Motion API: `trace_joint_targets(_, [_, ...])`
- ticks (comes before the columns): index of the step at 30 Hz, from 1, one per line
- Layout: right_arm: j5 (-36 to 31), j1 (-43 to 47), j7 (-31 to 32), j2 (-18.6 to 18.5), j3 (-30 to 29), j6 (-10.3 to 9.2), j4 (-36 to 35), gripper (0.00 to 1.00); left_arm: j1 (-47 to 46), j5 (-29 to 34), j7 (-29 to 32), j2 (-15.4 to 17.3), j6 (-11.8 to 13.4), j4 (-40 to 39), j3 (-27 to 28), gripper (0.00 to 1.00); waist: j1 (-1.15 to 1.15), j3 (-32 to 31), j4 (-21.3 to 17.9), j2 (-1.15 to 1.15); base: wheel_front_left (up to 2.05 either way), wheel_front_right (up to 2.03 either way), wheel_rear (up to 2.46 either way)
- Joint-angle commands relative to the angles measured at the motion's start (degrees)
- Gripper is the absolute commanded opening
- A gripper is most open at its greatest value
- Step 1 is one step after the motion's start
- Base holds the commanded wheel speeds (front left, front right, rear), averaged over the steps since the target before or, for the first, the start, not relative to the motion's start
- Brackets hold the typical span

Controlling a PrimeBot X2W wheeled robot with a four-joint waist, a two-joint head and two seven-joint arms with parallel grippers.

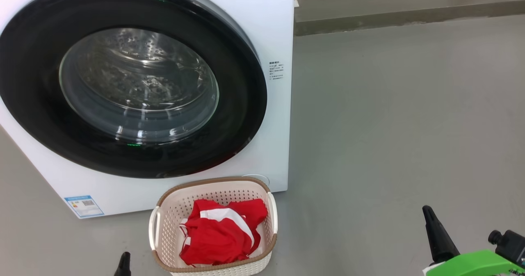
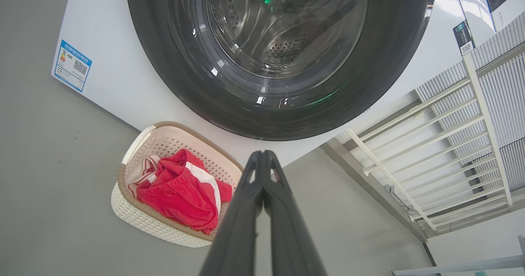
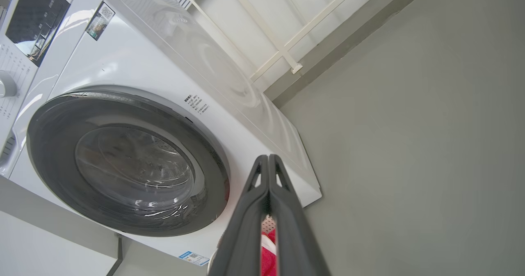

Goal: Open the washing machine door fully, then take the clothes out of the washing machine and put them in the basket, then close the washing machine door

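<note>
Grey floor [image 1: 389, 124] all round, nothing fancy. Both arms sit low on the near side. The left gripper [image 2: 262, 156] has its fingers pressed flat together with nothing between them, and the right gripper [image 3: 268, 158] is the same, tips touching and empty.

Working outward from the left one, the basket [image 1: 213, 181] is just beyond it and a bit to the right, on the floor, tucked against the foot of the washing machine [image 1: 275, 30]. The clothes [image 1: 221, 235] are bunched inside it, red with white stripes. The right fingers are well apart from all that, off to the right.

Above the basket, the washing machine door [image 1: 37, 103] looks shut flush, and the drum behind the glass looks empty, so I'd call this basically done.

Risks? The door might not have latched, can't tell from here. And a swing of the left arm down to the right could clip that basket and tip it.
</note>
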Motion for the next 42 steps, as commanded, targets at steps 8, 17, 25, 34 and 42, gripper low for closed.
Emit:
trace_joint_targets(8, [5.92,-4.04,1.43,-0.52,-0.33,-0.02,-1.28,0.0,-3.61,-5.73,1.45,1.03,-0.69,-0.94,0.85,0.0,-0.01,0.5,0.27,0.0,0.0,0.0,0.0])
trace_joint_targets(17, [11.49,-4.99,2.94,-0.51,-0.81,-0.03,-1.14,0.0,-4.92,-11.35,2.92,1.18,-0.79,-0.81,0.94,0.0,-0.01,1.05,0.55,0.0,0.0,0.0,0.0])
trace_joint_targets(25, [16.47,-5.84,4.3,-0.5,-1.24,-0.03,-1.01,0.0,-6.09,-16.38,4.24,1.31,-0.88,-0.69,1.03,0.0,-0.01,1.54,0.8,0.0,0.0,0.0,0.0])
trace_joint_targets(34, [21.44,-6.69,5.65,-0.5,-1.66,-0.04,-0.88,0.0,-7.26,-21.39,5.56,1.45,-0.97,-0.57,1.12,0.0,-0.01,2.02,1.05,0.0,0.0,0.0,0.0])
trace_joint_targets(42, [26.41,-7.54,7.0,-0.49,-2.08,-0.04,-0.75,0.0,-8.43,-26.4,6.88,1.58,-1.06,-0.46,1.2,0.0,-0.01,2.51,1.3,0.0,0.0,0.0,0.0])
